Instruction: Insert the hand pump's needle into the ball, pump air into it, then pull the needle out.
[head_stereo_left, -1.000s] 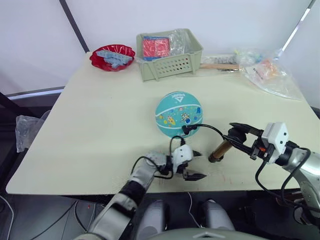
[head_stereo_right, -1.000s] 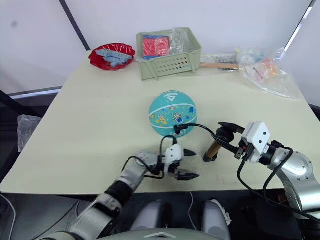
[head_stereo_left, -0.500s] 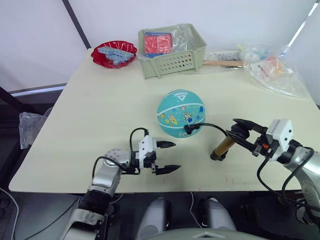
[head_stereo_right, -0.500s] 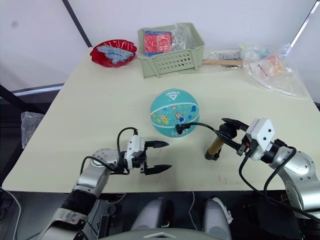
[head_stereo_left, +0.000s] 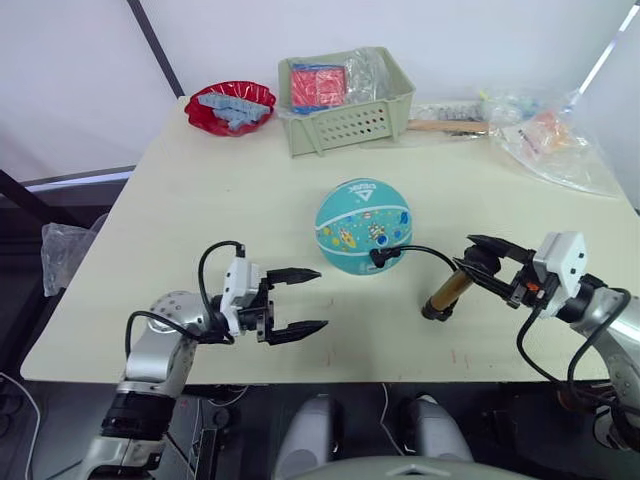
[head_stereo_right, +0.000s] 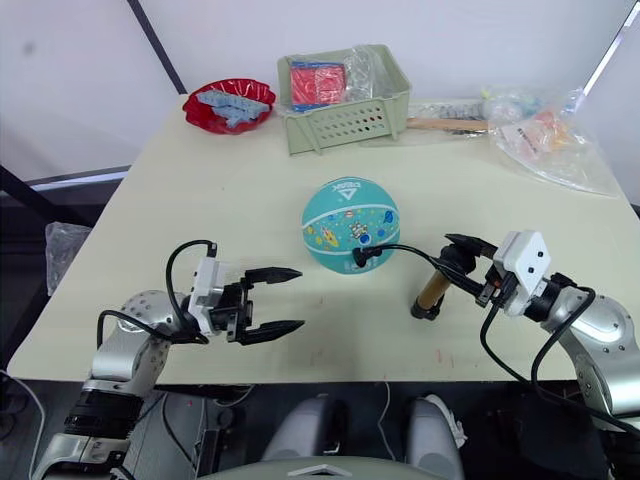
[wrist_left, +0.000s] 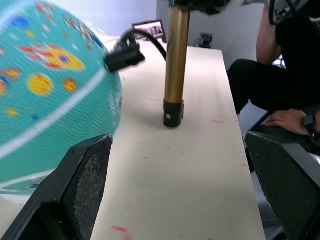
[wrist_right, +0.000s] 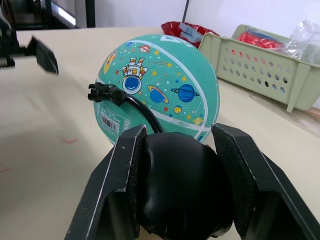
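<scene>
Needle fitting (head_stereo_left: 381, 257) seated in ball (head_stereo_left: 364, 226) — our left gripper (head_stereo_left: 296, 301), empty and spread, has withdrawn leftward; right gripper (head_stereo_left: 478, 262) grasps pump (head_stereo_left: 447, 290) handle — pulling the needle out next.

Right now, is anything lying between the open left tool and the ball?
Nothing: bare table separates the left tool from the ball, seen in both eye views.
</scene>
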